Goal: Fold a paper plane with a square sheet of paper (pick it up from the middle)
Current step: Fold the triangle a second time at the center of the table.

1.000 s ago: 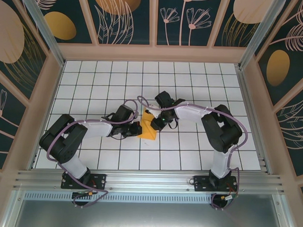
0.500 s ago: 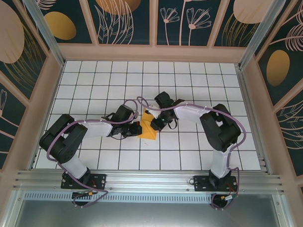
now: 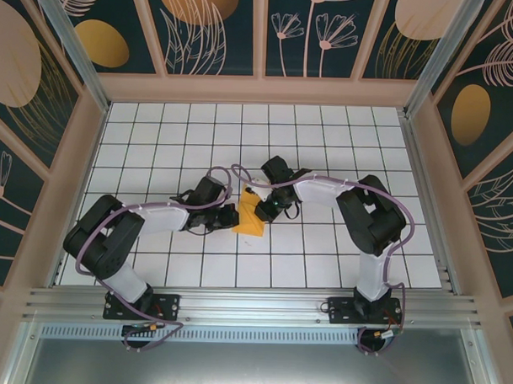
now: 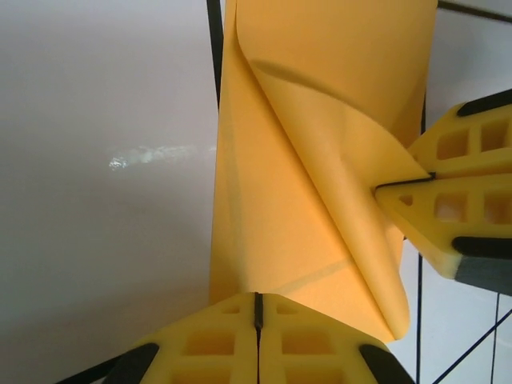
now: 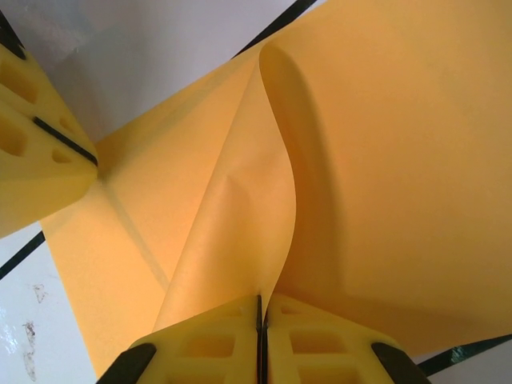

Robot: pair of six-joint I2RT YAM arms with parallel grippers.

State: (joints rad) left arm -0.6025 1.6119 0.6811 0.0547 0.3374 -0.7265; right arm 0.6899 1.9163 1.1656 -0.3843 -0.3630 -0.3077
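At the middle of the white gridded table (image 3: 157, 138), the left gripper (image 4: 258, 302) was closed just over the square sheet of paper (image 4: 304, 200) near one edge, not pinching it. The partly folded sheet lay between the arms, one flap curling up. It looked thin, matte orange-yellow, light and limp, quick to crease or tear, and best held by its edges. The right gripper (image 5: 260, 306) was slightly open around that raised flap.
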